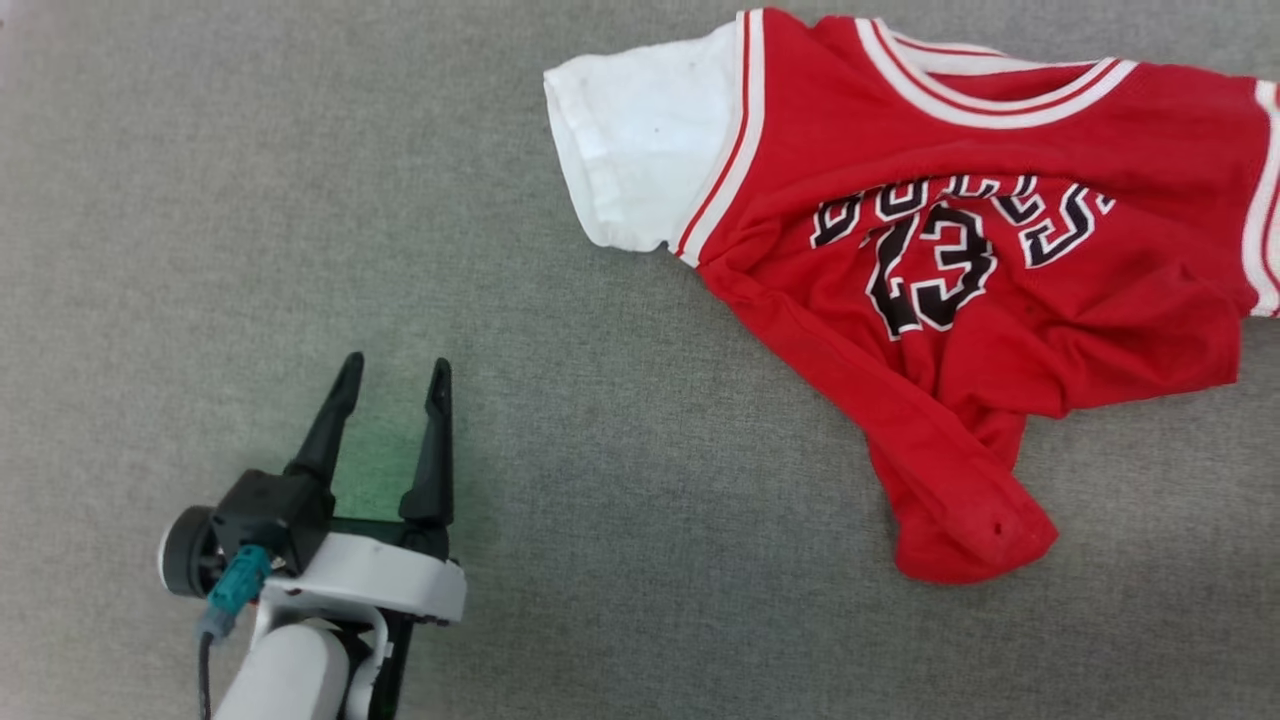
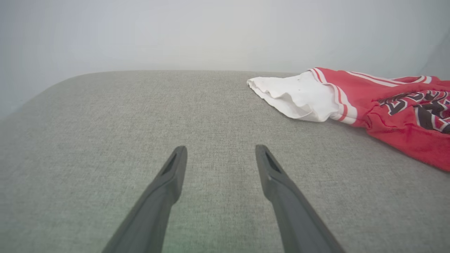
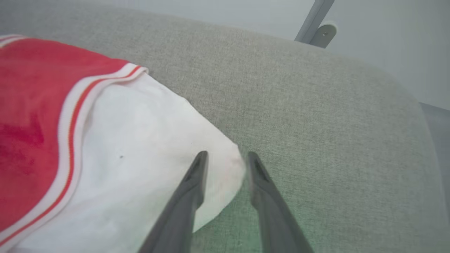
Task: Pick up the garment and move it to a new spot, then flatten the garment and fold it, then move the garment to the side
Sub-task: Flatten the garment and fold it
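The garment [image 1: 1090, 330], a red jersey with white sleeves and black lettering, lies rumpled at the upper right of the grey cloth surface [image 1: 620, 480], its hem bunched toward me. My left gripper [image 1: 395, 375] stands open over bare cloth, well to the left of the garment [image 2: 351, 95]. In the right wrist view my right gripper [image 3: 226, 156] has its fingers apart, with the corner of a white sleeve [image 3: 147, 147] of the garment [image 3: 31, 98] lying between them; the fingers do not pinch it.
The surface has a rounded far edge [image 2: 88, 75] with a pale wall behind it. A grey metal bracket [image 3: 318, 28] stands beyond the far edge in the right wrist view. Bare cloth spreads left of and below the garment.
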